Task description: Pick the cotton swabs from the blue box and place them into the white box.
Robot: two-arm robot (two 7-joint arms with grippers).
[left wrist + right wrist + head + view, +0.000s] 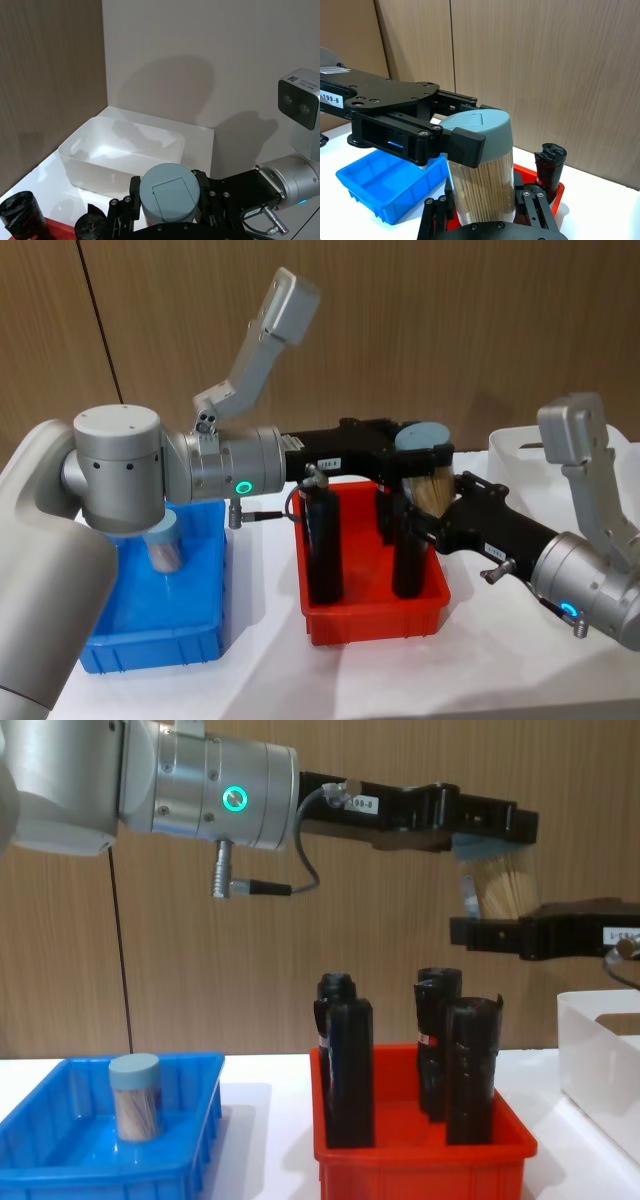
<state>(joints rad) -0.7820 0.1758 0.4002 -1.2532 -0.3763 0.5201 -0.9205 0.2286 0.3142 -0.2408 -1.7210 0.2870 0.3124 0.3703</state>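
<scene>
Starting at the lower left of the head view, the blue box (150, 648) rests on the white table (260, 670). One cotton swabs tub (167, 545) stands upright inside it, partly behind the left arm (120, 465). The chest view shows that tub whole from the side, near the box's middle. From the left edge the left arm stretches across the frame's centre, over the red bin (375, 622) and its upright black rolls (322, 540). The left gripper (420, 452) pinches the grey-blue lid of a second cotton swabs tub (433, 490), right of centre. In the head view this tub overlaps the rolls; the chest view shows it high above them, well clear. The left wrist view looks down on its lid, the gripper pressed to it on two sides. The right gripper (440, 508), coming in from the lower right, sits at the tub's lower body. The right wrist view shows the sticks through the clear wall, yet I cannot tell whether this gripper is clamped or loose. At the right edge stands the white box (520, 448), apart from the red bin.
</scene>
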